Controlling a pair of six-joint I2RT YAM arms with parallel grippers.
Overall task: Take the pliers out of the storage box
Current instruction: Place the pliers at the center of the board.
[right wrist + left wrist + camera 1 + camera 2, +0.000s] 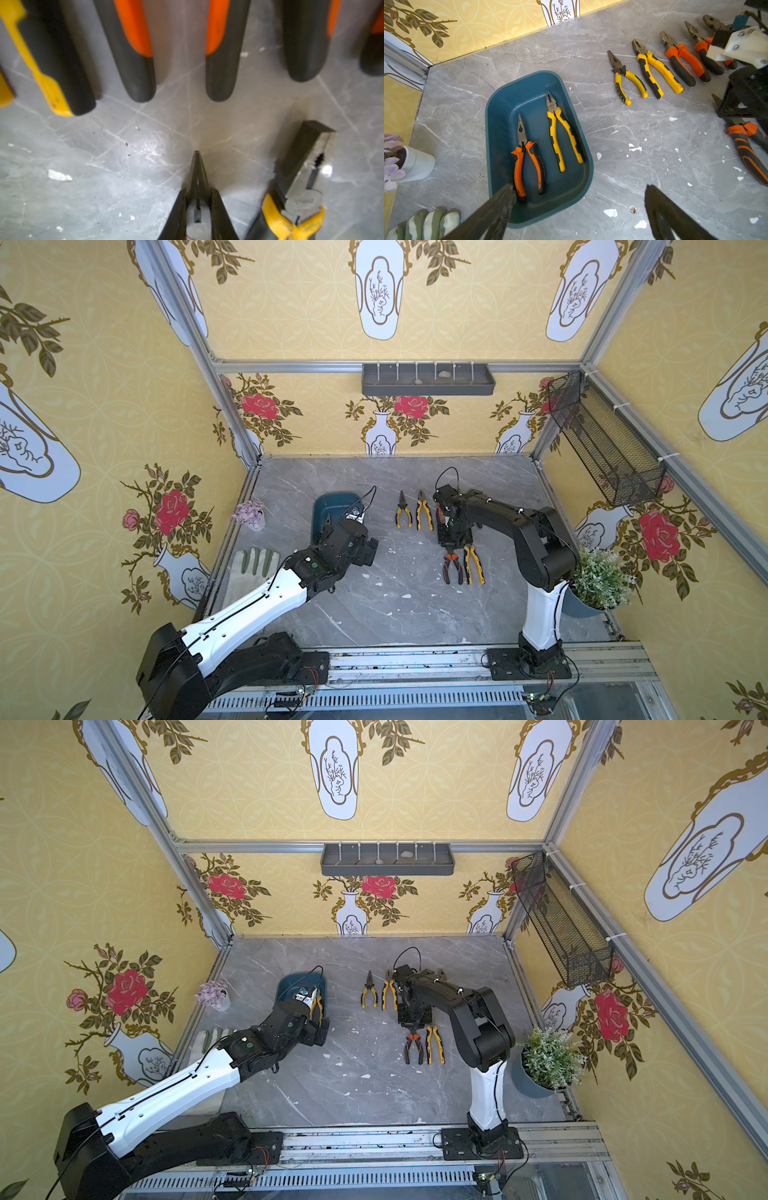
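Two pliers, an orange-handled pair [518,170] and a yellow-handled pair [552,128], lie in the storage box [500,116] near the left edge of the tabletop [374,605]. Other pliers [646,71] lie in rows to its right. The left gripper [579,187], spread wide, hovers over the box's near end; the right gripper [198,193] pinches a needle-nose pair [197,166] by its nose.

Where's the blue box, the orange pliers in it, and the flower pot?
blue box [506,108], left wrist view, bare inside floor.
orange pliers [518,170], left wrist view, an orange handle.
flower pot [419,164], left wrist view, white side.
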